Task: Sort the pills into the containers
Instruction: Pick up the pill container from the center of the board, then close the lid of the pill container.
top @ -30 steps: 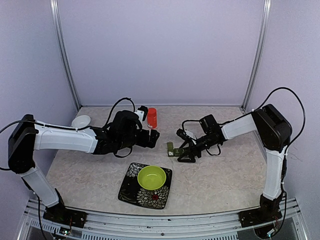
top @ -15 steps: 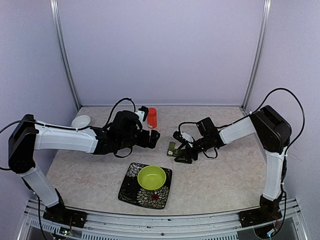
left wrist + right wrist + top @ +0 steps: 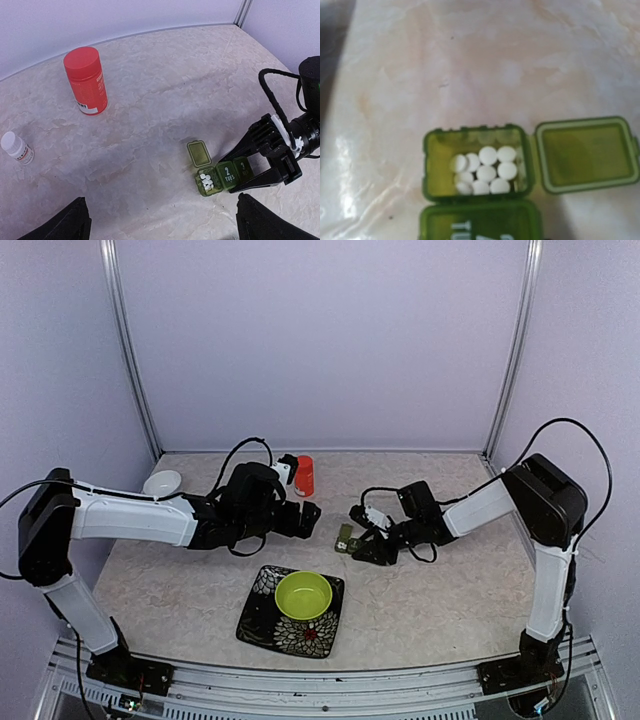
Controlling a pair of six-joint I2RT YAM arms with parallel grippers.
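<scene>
The dark green pillbox (image 3: 345, 538) lies mid-table, also in the left wrist view (image 3: 230, 172) and close up in the right wrist view (image 3: 479, 216). Its end compartment is open with the lid (image 3: 587, 155) folded out, and several white pills (image 3: 485, 172) lie inside. The other two lids are closed. My right gripper (image 3: 235, 174) straddles the closed compartments, its fingers (image 3: 252, 145) pressed against both long sides. The fingers are out of frame in the right wrist view. My left gripper (image 3: 167, 222) hangs open above the table, left of the box, holding nothing.
An orange-red bottle (image 3: 304, 476) stands at the back. A small white bottle (image 3: 16, 148) lies left of it. A white dish (image 3: 162, 482) sits far left. A lime-green bowl (image 3: 303, 595) rests on a patterned plate (image 3: 262, 615) near the front.
My right gripper has barely moved over the pillbox and its jaws have narrowed onto it. The left arm has not moved.
</scene>
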